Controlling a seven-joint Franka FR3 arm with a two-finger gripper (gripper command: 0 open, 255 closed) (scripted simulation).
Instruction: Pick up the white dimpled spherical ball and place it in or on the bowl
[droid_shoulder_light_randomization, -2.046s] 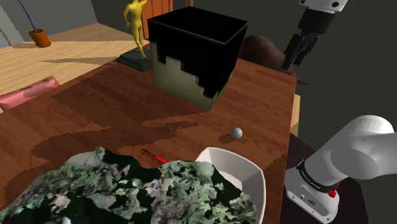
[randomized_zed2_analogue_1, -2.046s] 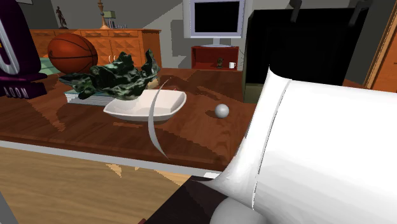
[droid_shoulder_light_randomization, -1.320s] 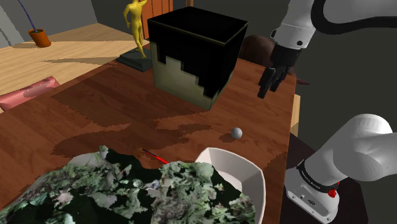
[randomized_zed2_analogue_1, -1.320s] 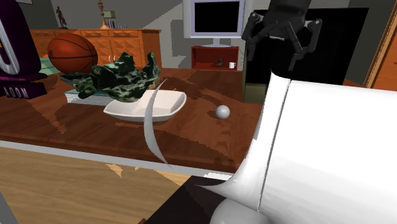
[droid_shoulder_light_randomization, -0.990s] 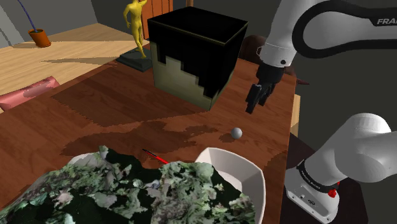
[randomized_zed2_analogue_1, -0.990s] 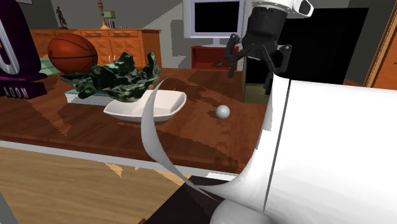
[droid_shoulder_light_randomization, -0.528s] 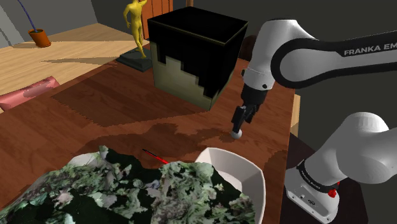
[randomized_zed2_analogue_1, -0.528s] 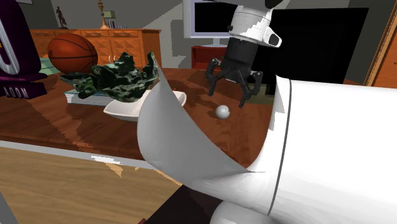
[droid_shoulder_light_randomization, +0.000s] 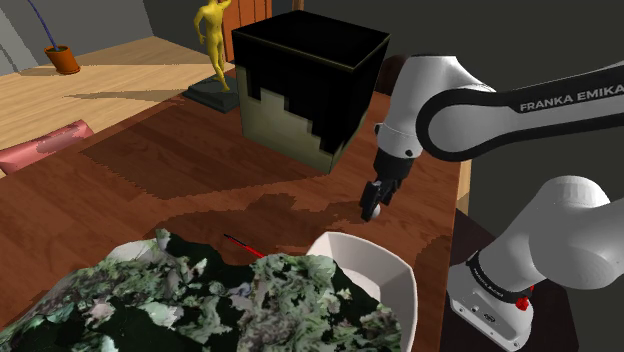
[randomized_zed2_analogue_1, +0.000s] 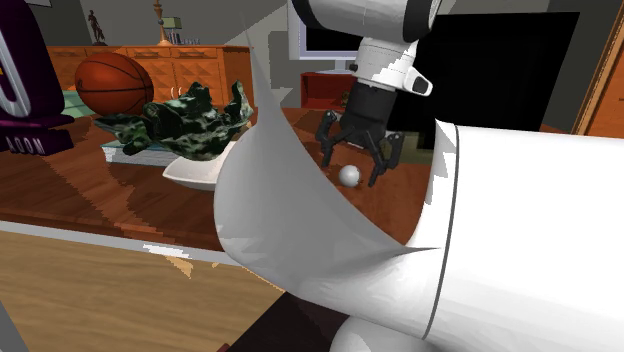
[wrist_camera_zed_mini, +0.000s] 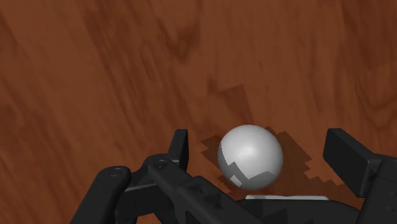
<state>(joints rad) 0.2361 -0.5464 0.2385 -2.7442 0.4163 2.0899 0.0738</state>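
The ball (wrist_camera_zed_mini: 250, 156) lay on the bare wooden worktop (droid_shoulder_light_randomization: 200, 170), a pale grey sphere whose dimples did not show, near the worktop's edge on the arm's side and a little way from the white bowl (droid_shoulder_light_randomization: 392, 285). In the shoulder view it sat between that bowl and the big black box (droid_shoulder_light_randomization: 310, 80), on open wood, which is why you could bring the arm straight down on it without anything crowding the approach.

You had the tool (wrist_camera_zed_mini: 261, 149) lowered around the ball with its fingers spread wide, one on each side. Nothing was gripped. In the wrist view there looked to be a gap between the ball and each finger, though the nearer side was partly hidden by the tool's own body, so I would not swear to it. The second exterior view agreed: the ball (randomized_zed2_analogue_1: 349, 175) showed between the spread fingers, resting on the wood.

That straddle made sense for a round thing that rolls: fingers level with its middle, closing evenly so it would not squirt out. The bowl was half buried under a mottled green leafy heap (droid_shoulder_light_randomization: 200, 300), so its clear near side looked like your landing spot.
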